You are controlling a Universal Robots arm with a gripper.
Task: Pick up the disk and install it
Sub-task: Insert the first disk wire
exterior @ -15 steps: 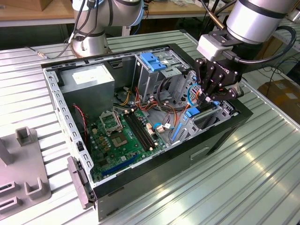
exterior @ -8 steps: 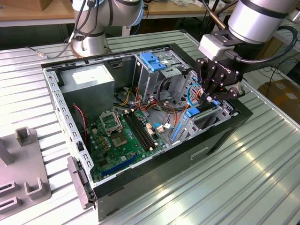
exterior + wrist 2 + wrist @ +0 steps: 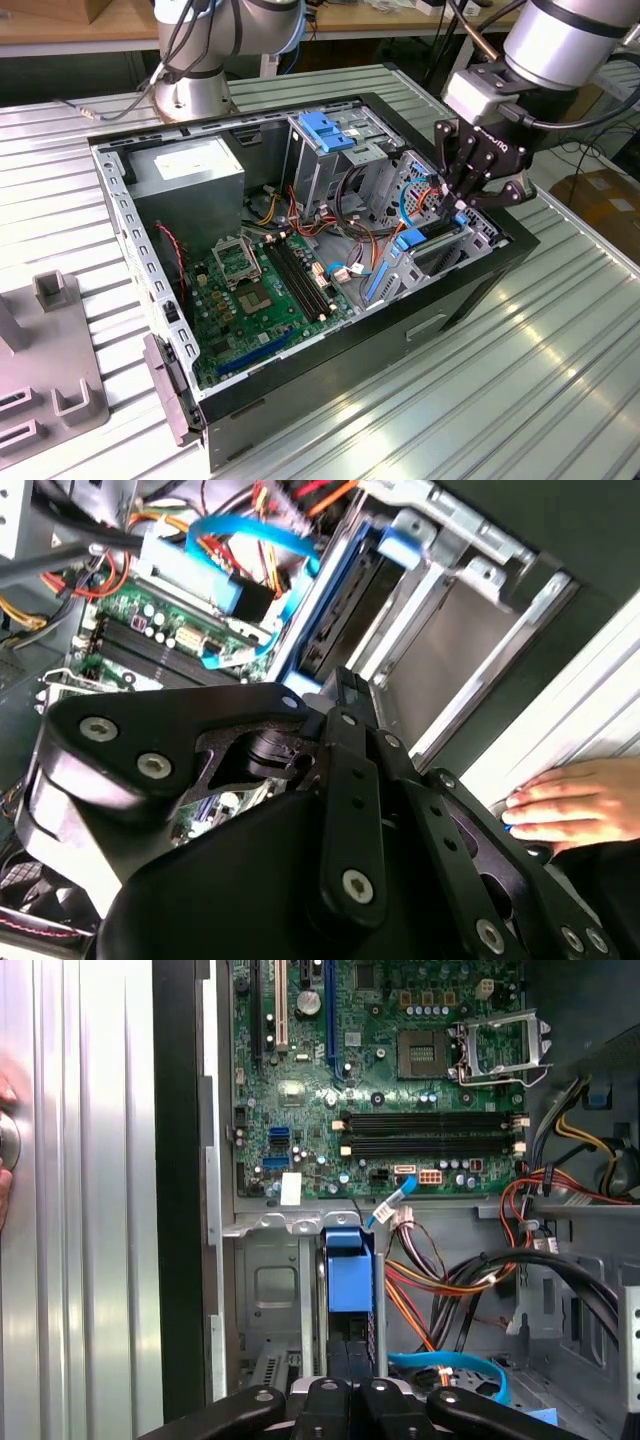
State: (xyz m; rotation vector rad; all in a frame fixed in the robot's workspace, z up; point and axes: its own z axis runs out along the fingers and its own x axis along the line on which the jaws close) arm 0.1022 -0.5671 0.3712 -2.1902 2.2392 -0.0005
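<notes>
The disk stands on edge in the drive bay at the front of the open computer case [image 3: 470, 290]; its blue rail tab [image 3: 409, 238] shows toward the exterior view's right. Both wrist views show it too: the blue end tab [image 3: 345, 1278] in the first, the dark body with its blue rail [image 3: 345, 615] in the second. My gripper [image 3: 462, 207] reaches down into the bay from above. Its fingers stand close together at the disk's upper end in both wrist views [image 3: 350, 1388] [image 3: 338, 682]. The contact itself is hidden by the gripper body.
The case holds a green motherboard [image 3: 260, 290], a grey power-supply box [image 3: 190, 170], a blue bracket on the drive cage [image 3: 325, 130] and loose cables [image 3: 450, 1280]. A person's hand [image 3: 580, 805] rests on the ribbed table beside the case. A grey fixture [image 3: 50, 370] lies at the exterior view's left.
</notes>
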